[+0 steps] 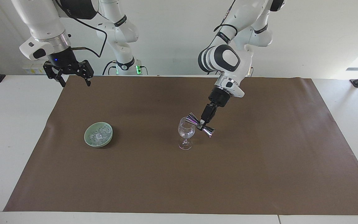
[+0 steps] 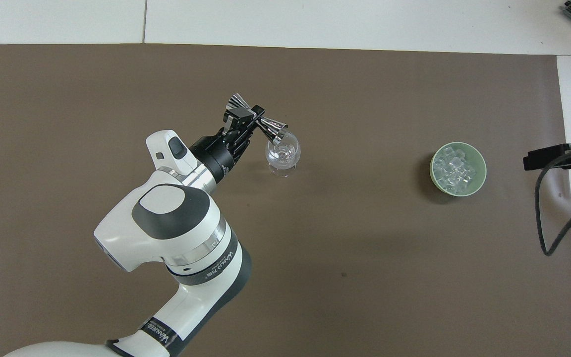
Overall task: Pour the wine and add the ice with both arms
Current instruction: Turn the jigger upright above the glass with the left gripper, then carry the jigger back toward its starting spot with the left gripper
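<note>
Steel jigger point(image 1: 201, 125) clamped at waist by left gripper point(image 1: 202, 123), tipped over glass point(image 1: 186, 133) rim for pouring. Right gripper point(image 1: 72, 75) parked open, empty; ice point(image 1: 99, 133) bowl point(image 1: 89, 139) untouched.

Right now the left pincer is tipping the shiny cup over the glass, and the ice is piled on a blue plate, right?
Not quite. The ice lies in a green bowl, not on a blue plate; the overhead view shows it. The left pincer is indeed tipping the shiny cup over the glass.
</note>
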Tool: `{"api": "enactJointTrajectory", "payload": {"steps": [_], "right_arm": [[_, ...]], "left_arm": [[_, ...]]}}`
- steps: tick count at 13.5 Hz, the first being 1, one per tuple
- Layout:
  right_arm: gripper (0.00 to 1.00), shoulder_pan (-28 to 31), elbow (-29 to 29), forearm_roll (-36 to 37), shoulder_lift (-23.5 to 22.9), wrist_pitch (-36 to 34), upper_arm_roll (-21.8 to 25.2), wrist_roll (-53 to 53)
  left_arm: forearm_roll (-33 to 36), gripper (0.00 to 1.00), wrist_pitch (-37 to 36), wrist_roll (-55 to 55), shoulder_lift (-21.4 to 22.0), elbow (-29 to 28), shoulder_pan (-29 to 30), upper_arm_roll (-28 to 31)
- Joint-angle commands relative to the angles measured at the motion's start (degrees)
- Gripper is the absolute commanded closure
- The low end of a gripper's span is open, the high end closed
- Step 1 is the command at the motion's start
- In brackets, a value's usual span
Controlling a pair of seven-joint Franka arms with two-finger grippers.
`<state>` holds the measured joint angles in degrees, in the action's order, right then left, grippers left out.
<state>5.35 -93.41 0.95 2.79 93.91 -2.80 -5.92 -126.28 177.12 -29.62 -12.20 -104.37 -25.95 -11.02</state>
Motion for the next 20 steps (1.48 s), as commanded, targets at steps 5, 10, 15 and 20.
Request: {"api": "enactJointTrajectory", "payload": {"steps": [5, 10, 15, 20], "right_arm": [[0.0, 0.1, 0.8, -0.6, -0.3, -1.3, -0.1, 1.0], [0.0, 0.1, 0.8, -0.6, -0.3, -1.2, 0.0, 1.0], [0.0, 0.1, 0.8, -0.6, -0.3, -1.2, 0.0, 1.0], [0.0, 0.1, 0.8, -0.6, -0.3, -1.3, 0.0, 1.0]], "left_arm": [[-0.2, 1.0, 1.4, 32.5, 2.1, 0.4, 2.0, 0.2], [-0.4, 1.0, 1.8, 48.3, 3.9, -1.4, 5.0, 0.2], [-0.5, 1.0, 1.8, 61.4, 5.1, -3.8, 6.7, 0.2], [-0.5, 1.0, 1.6, 70.3, 6.0, -5.8, 10.1, 0.1]]}}
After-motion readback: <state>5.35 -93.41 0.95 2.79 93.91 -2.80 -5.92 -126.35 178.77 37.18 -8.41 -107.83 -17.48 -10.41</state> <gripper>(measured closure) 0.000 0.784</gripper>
